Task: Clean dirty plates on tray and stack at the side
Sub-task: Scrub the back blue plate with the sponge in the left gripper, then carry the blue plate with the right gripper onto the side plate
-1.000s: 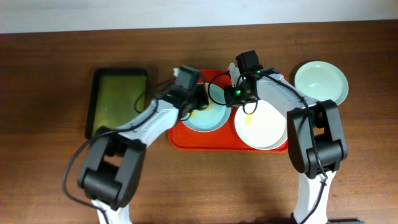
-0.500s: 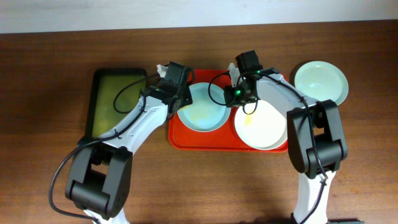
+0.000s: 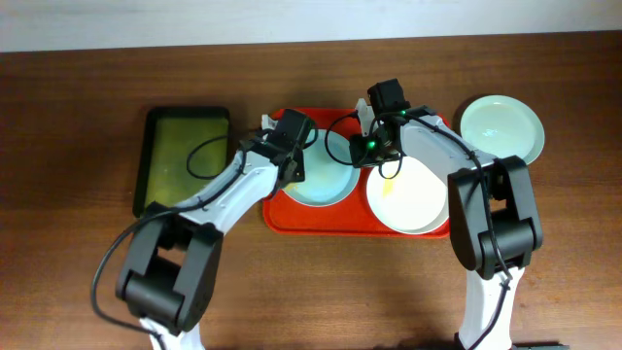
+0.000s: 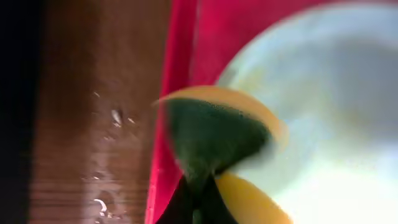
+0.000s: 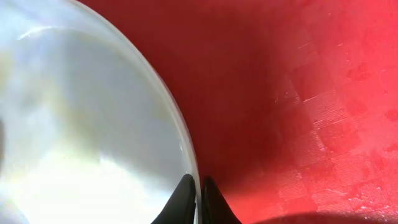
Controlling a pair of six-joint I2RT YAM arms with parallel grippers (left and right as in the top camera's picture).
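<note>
The left fingers [image 4: 185, 205] clamp a yellow-and-green sponge [image 4: 211, 134]. It has swung back from the left rim of the red tray [image 3: 321, 222] onto the mint-green plate [image 3: 321, 177] lying there, likely a scrubbing stroke, with cleaning unfinished. The right fingers [image 5: 178, 204] stay pinched on the rim of that same mint-green plate. Another mint plate [image 3: 501, 128] sits on the tabletop [image 3: 87, 282].
</note>
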